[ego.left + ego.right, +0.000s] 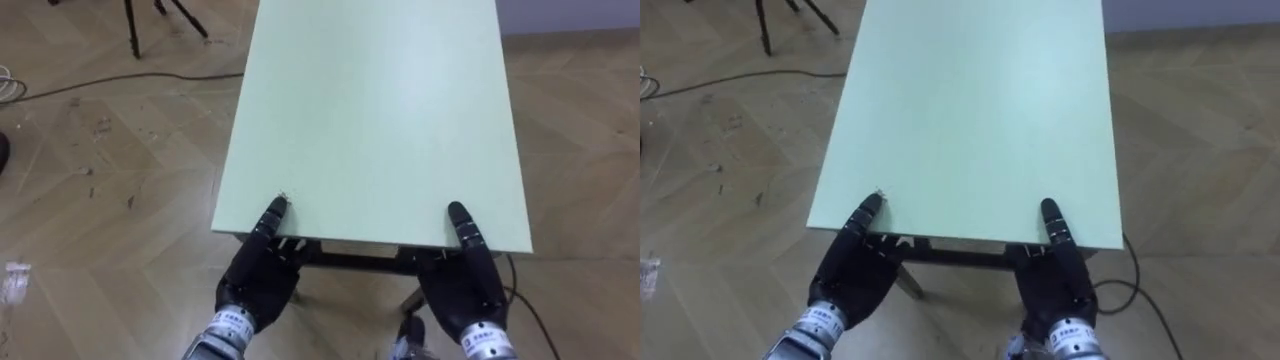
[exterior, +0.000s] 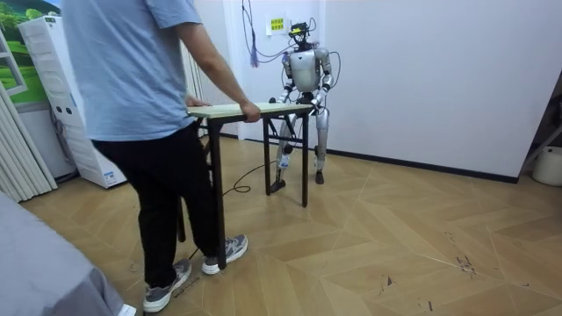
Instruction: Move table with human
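The table (image 1: 370, 110) stands between the robot and a person (image 2: 140, 96), who grips its far end. The left hand (image 1: 256, 283) and right hand (image 1: 466, 288) clamp the near edge at its corners, thumbs on top (other fingers hidden beneath).

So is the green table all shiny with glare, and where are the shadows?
Left eye view: not all, a soft glare brightens the table's far part; it's dark under its near edge, where the left hand and right hand grip it. Room view: soft shadows lie on the floor beneath the person.
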{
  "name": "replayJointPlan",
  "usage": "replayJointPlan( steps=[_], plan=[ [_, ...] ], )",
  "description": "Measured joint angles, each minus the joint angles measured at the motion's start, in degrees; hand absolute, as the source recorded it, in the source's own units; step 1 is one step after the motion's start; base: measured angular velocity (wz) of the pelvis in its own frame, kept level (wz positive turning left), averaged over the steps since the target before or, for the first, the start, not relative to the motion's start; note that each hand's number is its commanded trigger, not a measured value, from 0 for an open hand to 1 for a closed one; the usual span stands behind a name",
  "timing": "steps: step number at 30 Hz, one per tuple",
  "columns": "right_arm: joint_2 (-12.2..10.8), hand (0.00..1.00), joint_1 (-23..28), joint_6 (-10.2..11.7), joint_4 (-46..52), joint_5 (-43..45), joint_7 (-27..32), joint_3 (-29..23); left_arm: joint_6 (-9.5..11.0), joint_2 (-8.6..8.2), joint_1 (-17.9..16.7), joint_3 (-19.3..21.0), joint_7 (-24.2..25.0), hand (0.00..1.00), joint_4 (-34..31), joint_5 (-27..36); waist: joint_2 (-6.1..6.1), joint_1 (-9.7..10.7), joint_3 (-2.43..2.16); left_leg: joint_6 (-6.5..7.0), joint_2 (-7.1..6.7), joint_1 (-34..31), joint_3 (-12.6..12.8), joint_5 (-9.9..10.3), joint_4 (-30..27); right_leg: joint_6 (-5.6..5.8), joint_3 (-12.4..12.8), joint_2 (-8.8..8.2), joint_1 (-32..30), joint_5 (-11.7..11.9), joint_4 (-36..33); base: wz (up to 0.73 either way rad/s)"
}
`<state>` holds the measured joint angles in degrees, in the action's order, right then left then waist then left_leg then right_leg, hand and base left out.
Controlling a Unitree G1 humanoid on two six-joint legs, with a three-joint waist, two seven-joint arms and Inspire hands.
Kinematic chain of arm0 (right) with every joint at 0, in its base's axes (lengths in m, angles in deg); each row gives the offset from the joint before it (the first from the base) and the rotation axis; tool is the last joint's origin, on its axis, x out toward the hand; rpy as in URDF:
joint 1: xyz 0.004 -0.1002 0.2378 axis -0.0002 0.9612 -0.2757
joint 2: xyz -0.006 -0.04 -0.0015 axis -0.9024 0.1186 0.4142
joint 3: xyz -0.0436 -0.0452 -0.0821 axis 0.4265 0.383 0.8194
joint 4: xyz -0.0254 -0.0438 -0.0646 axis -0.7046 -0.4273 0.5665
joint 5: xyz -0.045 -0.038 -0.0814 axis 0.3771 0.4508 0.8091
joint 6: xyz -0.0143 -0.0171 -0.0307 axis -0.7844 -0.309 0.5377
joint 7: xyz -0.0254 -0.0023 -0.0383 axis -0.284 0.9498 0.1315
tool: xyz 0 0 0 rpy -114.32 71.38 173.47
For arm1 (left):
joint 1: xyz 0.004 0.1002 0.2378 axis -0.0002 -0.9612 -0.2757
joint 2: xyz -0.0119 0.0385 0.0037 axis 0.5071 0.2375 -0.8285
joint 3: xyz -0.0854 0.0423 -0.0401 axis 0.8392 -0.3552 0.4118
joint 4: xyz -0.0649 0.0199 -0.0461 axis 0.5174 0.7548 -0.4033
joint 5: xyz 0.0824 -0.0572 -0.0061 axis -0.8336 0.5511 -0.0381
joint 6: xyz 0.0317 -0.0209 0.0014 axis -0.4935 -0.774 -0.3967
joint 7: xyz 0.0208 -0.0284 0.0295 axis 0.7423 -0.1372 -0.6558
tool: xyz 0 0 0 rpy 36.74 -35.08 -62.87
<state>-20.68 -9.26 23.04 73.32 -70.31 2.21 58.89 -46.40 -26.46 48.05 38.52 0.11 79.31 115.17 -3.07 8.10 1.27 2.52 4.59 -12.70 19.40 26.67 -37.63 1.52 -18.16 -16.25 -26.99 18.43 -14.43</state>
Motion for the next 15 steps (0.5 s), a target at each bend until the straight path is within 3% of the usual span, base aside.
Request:
replayJointPlan(
  steps=[1, 2, 3, 4, 5, 7, 8, 9, 10, 11, 12, 13, 14, 15],
  plan=[
    [0.1, 1.00, 0.3, -0.5, -0.5, 0.0, -0.1, -0.3, 0.0, 0.01, -0.1, -0.3, 0.0, 1.00, 0.6, -0.3, -0.39, 0.1, 0.14, 0.12, 1.33, 0.0, 1.6, 0.1, -0.6, 0.57, -0.1, -0.01, -0.3, -1.6, -3.7, 0.51],
    [-0.1, 1.00, 1.7, -1.0, -0.9, 0.0, -0.5, -0.9, 0.0, 0.04, -0.1, -1.0, 0.0, 1.00, 1.2, -1.2, -1.00, 0.7, 0.12, 0.46, 4.06, 0.1, 3.7, -0.1, -1.1, 0.61, 0.2, -0.29, -1.1, -8.7, -15.5, 0.87],
    [-0.8, 1.00, 3.2, -0.8, -0.8, -1.1, -1.0, -1.3, 0.0, 0.17, 0.1, -1.8, -0.4, 1.00, 1.2, -1.7, -0.64, 1.3, 0.08, 0.83, 5.38, 0.5, 5.6, -1.0, -0.7, 0.90, 0.9, -0.81, -1.2, -15.8, -27.6, 0.97],
    [-0.9, 1.00, 3.8, -0.4, -0.8, -2.2, -1.0, -1.0, 0.0, 0.10, 0.0, -2.1, -0.9, 1.00, 0.9, -2.3, 0.17, 1.1, -0.06, 1.32, 5.59, 0.8, 8.4, -1.8, 0.0, 0.40, 2.5, -0.75, -0.8, -20.6, -37.6, 0.64],
    [-0.9, 1.00, 3.9, -0.2, -0.7, -2.3, -1.0, -1.0, 0.0, 0.06, 0.0, -2.1, -0.9, 1.00, 0.9, -2.3, 0.35, 1.1, -0.04, 1.60, 5.66, 0.9, 9.7, -2.0, 0.1, 0.17, 3.0, -0.65, -0.2, -22.2, -41.1, 0.17],
    [0.5, 1.00, 3.9, 1.0, 0.8, -3.0, -0.8, 0.4, -0.1, -0.30, -0.2, -2.0, -0.9, 1.00, 0.2, -2.1, 0.38, 0.2, -0.03, 2.71, 5.43, 0.9, 15.7, -2.2, 0.2, 0.37, 5.1, -0.34, 3.6, -27.8, -47.8, -0.20],
    [1.0, 1.00, 3.8, 1.4, 1.0, -3.4, -0.7, 0.9, -0.1, -0.37, -0.3, -2.0, -0.9, 1.00, 0.0, -2.1, 0.42, -0.4, 0.01, 2.89, 5.35, 0.9, 16.9, -2.3, 0.3, 0.47, 5.4, -0.36, 4.3, -28.6, -48.0, -0.47],
    [1.6, 1.00, 3.4, 2.0, 1.0, -3.9, -0.3, 2.1, -0.1, -0.62, -0.5, -1.7, -1.0, 1.00, -0.2, -2.0, 0.42, -1.0, 0.08, 3.20, 5.31, 0.7, 17.9, -2.6, 0.5, 1.66, 5.6, -0.04, 4.8, -29.8, -46.1, -0.37],
    [1.7, 1.00, 3.2, 2.2, 1.0, -3.9, 0.1, 2.4, -0.1, -0.63, -0.7, -1.6, -1.0, 1.00, -0.2, -2.0, 0.29, -1.0, 0.00, 3.43, 5.31, 0.5, 18.1, -2.9, 1.0, 1.76, 5.8, 0.68, 4.9, -29.9, -44.9, -0.26],
    [1.8, 1.00, 3.2, 2.2, 1.0, -3.9, 0.6, 2.8, -0.1, -0.73, -0.8, -1.5, -1.3, 1.00, -0.3, -2.2, 0.04, -1.0, -0.20, 3.88, 5.31, 0.5, 18.6, -4.4, 3.5, 2.69, 7.0, 3.07, 6.1, -30.3, -41.4, 0.00],
    [1.4, 1.00, 3.1, 2.3, 1.2, -4.1, 0.6, 3.1, -0.1, -0.20, -0.9, -1.3, -1.8, 1.00, -1.6, -2.2, 0.81, -0.9, -0.25, 4.10, 5.17, 0.7, 20.5, -6.2, 6.2, 2.75, 6.9, 3.51, 7.1, -31.2, -41.4, 0.00],
    [1.3, 1.00, 3.0, 2.8, 1.6, -4.8, 0.6, 3.9, 0.1, 0.40, -1.0, -1.1, -2.1, 1.00, -2.7, -2.2, 2.51, -1.0, -0.41, 4.30, 4.12, 1.5, 22.4, -7.8, 8.5, 2.56, 6.7, 3.15, 9.8, -31.8, -42.3, -0.12],
    [1.5, 1.00, 2.7, 3.0, 1.7, -5.0, 0.6, 4.3, 0.2, 0.52, -1.2, -0.9, -2.2, 1.00, -3.1, -2.2, 3.09, -1.2, -0.51, 4.19, 3.77, 1.5, 23.2, -8.5, 9.1, 2.38, 6.5, 3.23, 11.8, -32.3, -40.9, -0.53],
    [1.9, 1.00, 1.9, 3.8, 1.6, -5.0, 0.6, 5.5, 0.3, 0.28, -1.6, -0.5, -2.2, 1.00, -3.6, -2.2, 3.47, -2.6, -0.32, 3.93, 3.88, 1.1, 23.6, -8.9, 8.6, 2.74, 6.4, 3.53, 14.9, -35.4, -35.2, -0.81]
  ],
)
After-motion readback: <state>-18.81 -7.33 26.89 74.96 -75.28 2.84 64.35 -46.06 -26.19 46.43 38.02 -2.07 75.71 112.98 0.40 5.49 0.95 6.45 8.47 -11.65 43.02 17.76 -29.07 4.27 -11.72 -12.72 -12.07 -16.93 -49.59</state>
